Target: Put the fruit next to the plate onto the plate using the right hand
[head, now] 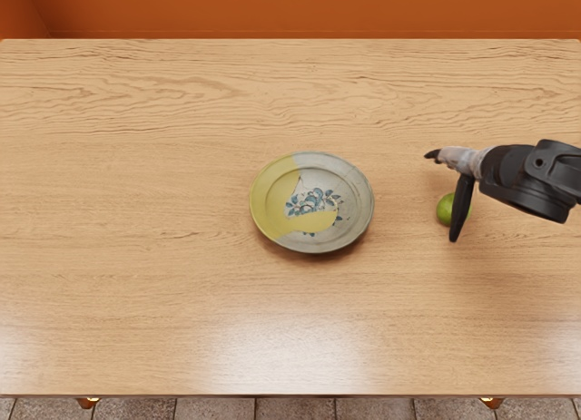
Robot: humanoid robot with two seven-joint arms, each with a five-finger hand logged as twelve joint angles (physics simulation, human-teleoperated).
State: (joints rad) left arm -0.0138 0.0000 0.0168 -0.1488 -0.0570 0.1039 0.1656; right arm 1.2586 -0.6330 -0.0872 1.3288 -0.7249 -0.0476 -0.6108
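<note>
Over lime [444,208] nr plate [264,199], rt hand [465,163] arches (fingers [460,211] splayed).

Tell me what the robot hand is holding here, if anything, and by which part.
Nothing yet. The right robot hand is open, fingers spread, close by the green fruit, which sits on the table beside the plate.

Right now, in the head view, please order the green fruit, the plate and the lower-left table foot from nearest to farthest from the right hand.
Measured from the right hand:
1. The green fruit, just beside the hand, on the picture's right.
2. The plate, in the picture's middle.
3. The table foot, at the bottom left corner.
</note>
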